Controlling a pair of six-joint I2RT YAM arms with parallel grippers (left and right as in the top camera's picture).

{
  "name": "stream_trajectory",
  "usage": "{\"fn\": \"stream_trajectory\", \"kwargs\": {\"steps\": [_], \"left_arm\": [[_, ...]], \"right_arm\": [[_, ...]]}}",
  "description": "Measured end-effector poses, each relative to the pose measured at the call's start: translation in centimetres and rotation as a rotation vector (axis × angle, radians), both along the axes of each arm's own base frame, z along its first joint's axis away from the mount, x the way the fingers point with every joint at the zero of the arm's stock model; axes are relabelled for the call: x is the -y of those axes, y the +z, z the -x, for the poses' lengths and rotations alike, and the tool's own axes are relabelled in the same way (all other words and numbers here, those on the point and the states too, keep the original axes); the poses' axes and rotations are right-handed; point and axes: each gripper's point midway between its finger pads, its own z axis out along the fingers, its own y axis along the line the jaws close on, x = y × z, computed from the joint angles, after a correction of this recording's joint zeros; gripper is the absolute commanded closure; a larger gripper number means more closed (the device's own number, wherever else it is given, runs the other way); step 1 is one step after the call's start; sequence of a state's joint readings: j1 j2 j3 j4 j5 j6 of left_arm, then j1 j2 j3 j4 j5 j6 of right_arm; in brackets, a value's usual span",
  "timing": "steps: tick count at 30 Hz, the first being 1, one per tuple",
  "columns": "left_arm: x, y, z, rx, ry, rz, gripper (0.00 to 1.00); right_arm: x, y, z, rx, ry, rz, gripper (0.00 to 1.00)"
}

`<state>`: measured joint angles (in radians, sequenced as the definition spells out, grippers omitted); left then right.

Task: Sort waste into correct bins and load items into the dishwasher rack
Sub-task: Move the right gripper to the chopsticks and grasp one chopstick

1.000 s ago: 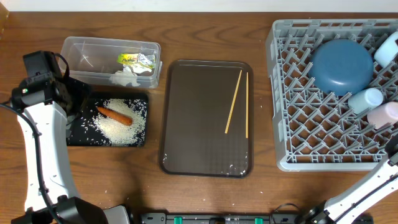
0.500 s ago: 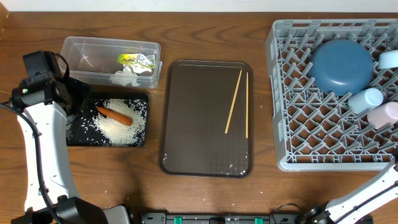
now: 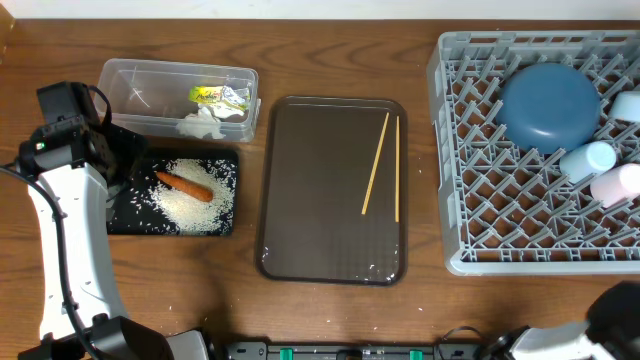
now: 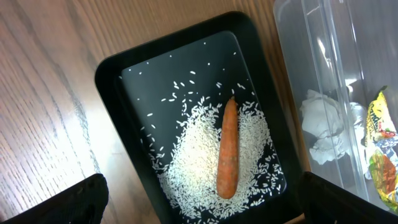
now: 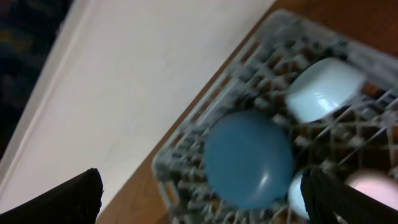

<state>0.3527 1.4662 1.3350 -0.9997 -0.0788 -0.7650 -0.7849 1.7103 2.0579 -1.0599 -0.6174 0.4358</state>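
Observation:
The grey dishwasher rack [image 3: 500, 150] holds an upturned dark-blue bowl [image 3: 549, 106], a light-blue saucer [image 3: 628, 105], a light-blue cup [image 3: 588, 160] and a pink cup [image 3: 617, 184]. Two chopsticks [image 3: 377, 160] lie on the brown tray [image 3: 300, 200]. A carrot [image 4: 228, 149] rests on rice [image 4: 193, 155] in the black tray [image 4: 118, 81]. My left gripper [image 4: 205, 211] hovers open over that tray. The clear tub [image 3: 140, 90] holds a wrapper [image 3: 219, 97] and a paper wad [image 3: 203, 122]. My right gripper [image 5: 205, 205] is open and empty, looking down at the bowl [image 5: 249, 158] and saucer [image 5: 323, 87].
The left arm [image 3: 60, 230] runs along the table's left edge. The right arm [image 3: 615, 320] is a dark blur at the bottom right corner. A pale wall [image 5: 124, 81] rises behind the rack. A few stray rice grains [image 3: 170, 312] lie in the black tray.
The right gripper has opened and its arm has pulled back from the rack towards the bottom right corner. The saucer has dropped lower at the rack's right edge. The left arm has not moved.

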Motion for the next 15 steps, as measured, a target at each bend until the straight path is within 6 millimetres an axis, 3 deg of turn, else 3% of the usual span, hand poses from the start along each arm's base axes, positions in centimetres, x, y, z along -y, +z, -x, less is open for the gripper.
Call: {"fn": "stream_trajectory", "kwargs": {"steps": [3,8,11,15], "left_arm": [[0.0,0.0,0.0,0.0,0.0,0.0,0.02],[0.0,0.0,0.0,0.0,0.0,0.0,0.02],[0.0,0.0,0.0,-0.001,0.0,0.001,0.02],[0.0,0.0,0.0,0.0,0.0,0.0,0.02]], "right_arm": [[-6.2,2.1,0.3,0.003,0.108,0.034,0.01],[-18.9,3.7,0.3,0.003,0.407,0.086,0.02],[-25.7,2.1,0.3,-0.069,0.554,0.145,0.06],[-31.6,-0.6,-0.3,-0.165,0.645,0.236,0.09]]}}
